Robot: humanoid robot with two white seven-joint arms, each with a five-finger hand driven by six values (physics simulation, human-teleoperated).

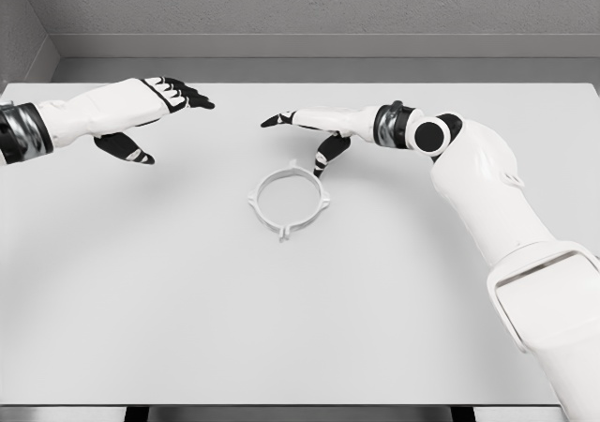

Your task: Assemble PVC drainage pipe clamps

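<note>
A white ring-shaped pipe clamp (289,200) with small tabs on its rim lies flat near the middle of the white table (141,300). My right hand (302,131) hovers just above and behind the clamp, fingers stretched out to the left and thumb pointing down toward the ring's far edge, holding nothing. My left hand (159,113) floats over the table's far left, well apart from the clamp, fingers extended to the right and empty.
The table's front edge (281,406) runs along the bottom of the view. A grey wall (309,9) rises behind the table's back edge.
</note>
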